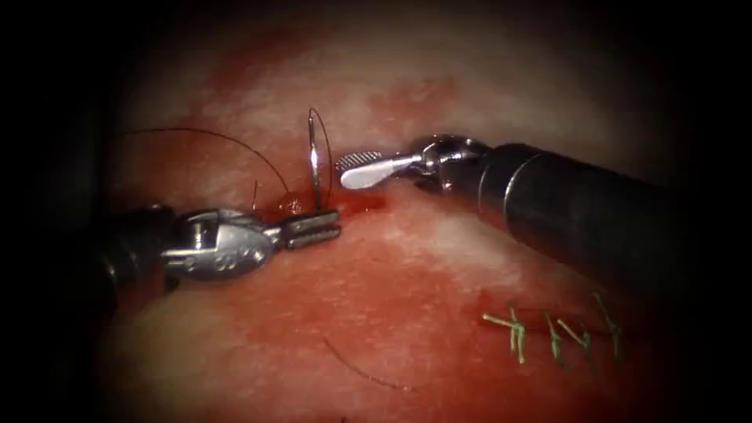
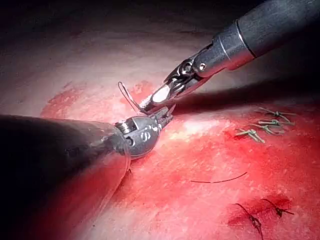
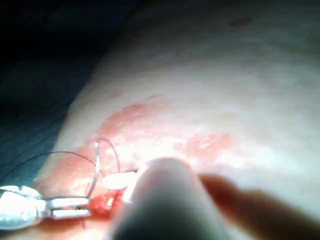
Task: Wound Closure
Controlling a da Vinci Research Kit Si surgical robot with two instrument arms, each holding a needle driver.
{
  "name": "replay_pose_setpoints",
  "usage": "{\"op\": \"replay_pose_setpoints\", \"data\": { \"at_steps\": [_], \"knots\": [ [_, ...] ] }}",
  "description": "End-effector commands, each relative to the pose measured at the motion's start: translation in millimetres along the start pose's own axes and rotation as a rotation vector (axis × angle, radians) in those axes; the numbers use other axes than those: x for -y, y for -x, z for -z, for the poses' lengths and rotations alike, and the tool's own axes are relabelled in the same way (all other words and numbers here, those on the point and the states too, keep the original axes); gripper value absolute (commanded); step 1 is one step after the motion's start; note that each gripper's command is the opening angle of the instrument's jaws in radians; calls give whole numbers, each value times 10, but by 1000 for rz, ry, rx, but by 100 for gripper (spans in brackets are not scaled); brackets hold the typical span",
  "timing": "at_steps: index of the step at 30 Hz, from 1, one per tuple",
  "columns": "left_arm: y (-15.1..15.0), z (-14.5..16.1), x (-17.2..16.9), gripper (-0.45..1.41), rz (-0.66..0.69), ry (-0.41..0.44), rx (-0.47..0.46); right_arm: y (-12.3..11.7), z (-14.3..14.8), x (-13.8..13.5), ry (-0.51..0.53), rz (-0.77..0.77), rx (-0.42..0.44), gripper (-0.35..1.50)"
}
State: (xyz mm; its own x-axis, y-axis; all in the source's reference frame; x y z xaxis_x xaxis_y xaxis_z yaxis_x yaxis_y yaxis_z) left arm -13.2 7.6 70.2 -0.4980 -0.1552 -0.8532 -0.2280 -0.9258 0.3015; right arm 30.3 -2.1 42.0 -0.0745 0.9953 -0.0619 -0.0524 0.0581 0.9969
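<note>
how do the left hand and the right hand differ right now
The left hand is shut on the curved needle near its lower end, low against the tissue; the needle stands upright. The right hand is open, holds nothing, and sits higher, just right of the needle. The two point at each other from opposite sides. Both are metal needle drivers.
</note>
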Motion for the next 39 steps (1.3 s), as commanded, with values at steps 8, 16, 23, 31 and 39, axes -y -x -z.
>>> {"op": "replay_pose_setpoints", "data": {
  "at_steps": [8,16,23,31,39],
  "knots": [
    [6,-9,-5,-45,-5,8,2,3,-1,9,-14,2,3,76],
    [2,-12,-10,-45,-8,9,3,3,-15,6,-11,4,-4,79],
    [1,-11,-11,-45,-9,14,3,3,-29,-2,-21,-9,-3,85],
    [1,-12,-12,-45,-10,20,3,3,-49,5,-33,-66,17,78],
    [3,-14,-14,-45,-14,29,7,1,-50,6,-35,-115,22,58]
  ]
}}
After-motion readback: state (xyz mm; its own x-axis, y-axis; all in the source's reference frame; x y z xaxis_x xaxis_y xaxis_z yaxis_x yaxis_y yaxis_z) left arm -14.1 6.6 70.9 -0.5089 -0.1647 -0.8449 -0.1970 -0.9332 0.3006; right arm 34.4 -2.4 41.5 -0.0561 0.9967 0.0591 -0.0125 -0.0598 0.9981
